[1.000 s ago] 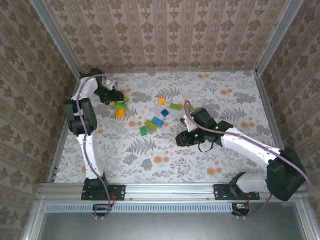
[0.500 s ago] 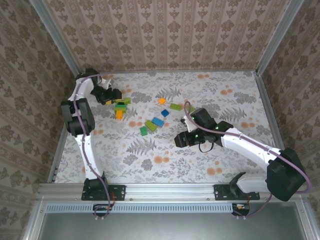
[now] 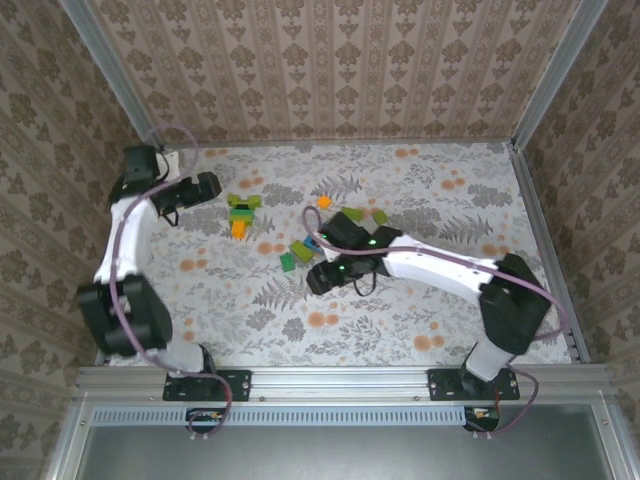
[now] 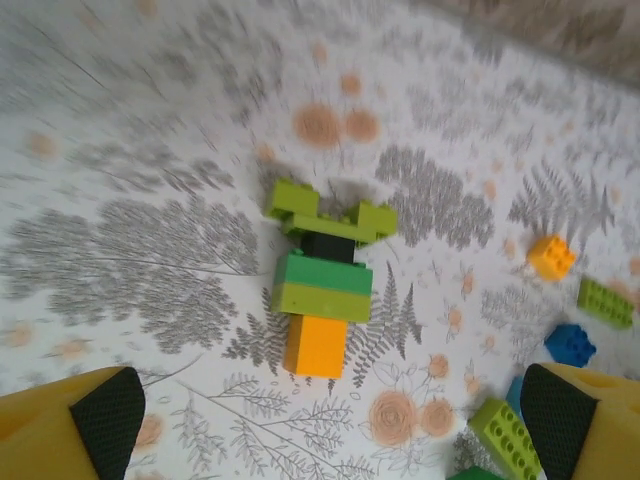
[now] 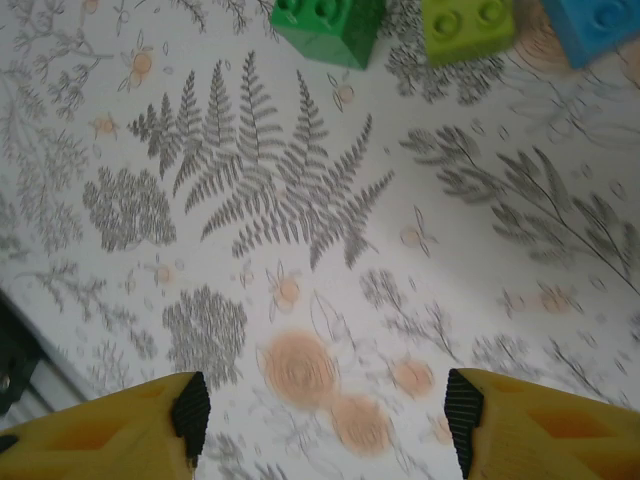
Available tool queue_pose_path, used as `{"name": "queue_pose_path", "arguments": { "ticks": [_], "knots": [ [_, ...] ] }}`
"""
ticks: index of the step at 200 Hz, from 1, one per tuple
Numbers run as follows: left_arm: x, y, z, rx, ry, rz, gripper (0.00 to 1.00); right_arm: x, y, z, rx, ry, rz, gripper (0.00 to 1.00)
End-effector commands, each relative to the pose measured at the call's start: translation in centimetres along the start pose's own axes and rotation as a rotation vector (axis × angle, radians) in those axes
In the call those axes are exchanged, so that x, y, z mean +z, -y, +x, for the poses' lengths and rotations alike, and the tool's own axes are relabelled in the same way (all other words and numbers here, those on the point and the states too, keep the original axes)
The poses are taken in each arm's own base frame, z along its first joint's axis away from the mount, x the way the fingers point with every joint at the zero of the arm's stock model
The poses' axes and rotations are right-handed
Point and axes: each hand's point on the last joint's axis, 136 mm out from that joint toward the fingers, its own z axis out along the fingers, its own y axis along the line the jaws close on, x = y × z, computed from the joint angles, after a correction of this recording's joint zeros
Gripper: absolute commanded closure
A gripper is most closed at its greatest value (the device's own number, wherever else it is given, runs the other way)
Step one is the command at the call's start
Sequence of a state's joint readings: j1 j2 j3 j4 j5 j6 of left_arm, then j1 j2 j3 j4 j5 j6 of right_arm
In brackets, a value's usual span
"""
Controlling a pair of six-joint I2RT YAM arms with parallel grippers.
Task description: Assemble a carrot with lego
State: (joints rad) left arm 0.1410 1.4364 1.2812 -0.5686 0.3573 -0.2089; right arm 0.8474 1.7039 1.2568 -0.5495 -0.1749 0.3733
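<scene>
- Left gripper (image 3: 205, 185): is hanging over the far-left part of the table (image 3: 450, 330). Its yellow, black-padded fingers (image 4: 95, 420) are standing wide apart and are gripping nothing; only patterned tabletop is showing between them.
- Carrot (image 4: 322, 285): is lying flat on the table ahead of the left fingers, roughly midway between the two pads and clear of both. Its lime crossbar is pointing away from the fingers, with a dark piece behind it, then a green-and-lime block. The orange-yellow tip is facing back toward the fingers.
- Orange brick (image 4: 551, 256): is lying alone, well ahead of the left finger at the right of the wrist view and apart from the carrot.
- Lime plate (image 4: 604, 301): is lying just beyond the orange brick, toward that view's right edge.
- Blue brick (image 4: 570, 344): is sitting nearer that same finger, just ahead of its pad.
- Lime brick (image 4: 505, 432): is lying tilted, just inside that finger's pad.
- Right gripper (image 3: 318, 277): is hanging over the middle of the table. Its fingers (image 5: 150, 420) are spreading wide and are holding nothing, with bare tabletop between them.
- Dark green brick (image 5: 327, 25): is lying well ahead of the right fingers, about centred between them.
- Second lime brick (image 5: 468, 25): is sitting near the dark green brick, ahead of the finger at that view's right.
- Light blue brick (image 5: 600, 25): is lying outside that finger's line, near the second lime brick.
</scene>
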Motion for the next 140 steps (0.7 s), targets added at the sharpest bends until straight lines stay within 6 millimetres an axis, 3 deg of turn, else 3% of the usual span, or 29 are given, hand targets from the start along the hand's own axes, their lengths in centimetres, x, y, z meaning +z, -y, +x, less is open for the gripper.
{"name": "queue_pose_path", "arguments": {
  "ticks": [1, 24, 39, 78, 140],
  "knots": [
    [-2.6, -1.3, 0.7, -0.152, 0.141, -0.114, 0.0, 2.1, 0.0, -1.8, 0.009, -0.007, 0.077, 0.3],
    [-5.8, -1.0, 3.2, -0.208, 0.22, -0.135, 0.0, 4.8, -1.0, -3.7, -0.023, -0.026, 0.111, 0.27],
    [-6.8, -0.9, 5.0, -0.223, 0.221, -0.143, 0.0, 6.5, -0.9, -4.6, -0.038, -0.05, 0.152, 0.27],
    [-6.5, -1.9, 8.6, -0.181, 0.098, -0.217, 0.0, 9.2, -0.3, -6.8, -0.056, -0.066, 0.227, 0.27],
    [-5.6, -1.0, 8.5, -0.174, 0.071, -0.157, 0.0, 10.7, 0.3, -7.6, -0.056, -0.089, 0.273, 0.29]
  ]
}}
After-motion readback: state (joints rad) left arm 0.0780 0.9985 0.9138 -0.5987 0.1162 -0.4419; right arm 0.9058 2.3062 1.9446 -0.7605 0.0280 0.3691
